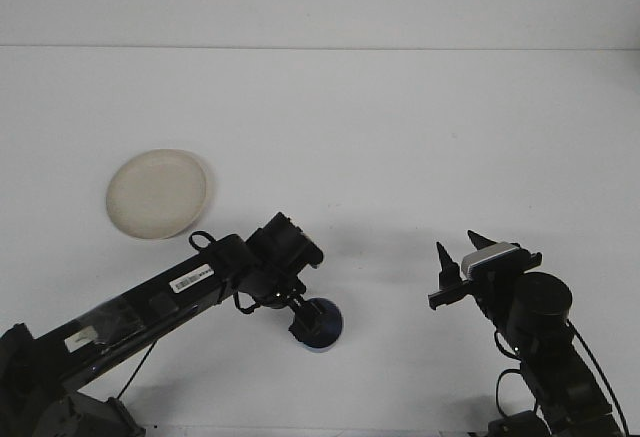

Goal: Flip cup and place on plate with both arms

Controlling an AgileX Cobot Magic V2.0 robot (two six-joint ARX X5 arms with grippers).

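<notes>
A: Where is the cup?

B: The blue cup (322,324) stands on the white table (400,137), near the front edge and a little left of centre. From this view I cannot make out whether its mouth faces up or down; only a blue rounded top shows, and part of it is covered.

A: Covered by what?

B: By the left gripper (303,321). Its dark fingers reach down onto the cup's left side and hide that part of the rim. They touch or overlap the cup in the picture, but I cannot tell whether they are spread around it or pinching it.

A: And the arm behind it?

B: The left arm (170,292) stretches from the lower left corner diagonally up to the right, with white labels along its link, and ends in the wrist block just above and left of the cup.

A: The other side?

B: The right gripper (458,254) sits well apart from the cup, to its right, near the table's front. Its two black fingers are spread, with a clear gap between the tips, and nothing is held between them. The right arm (540,337) runs down to the lower right corner.

A: The plate?

B: A pale round plate (157,194) lies flat on the table at the left, well behind and left of the cup, with nothing on it.
</notes>
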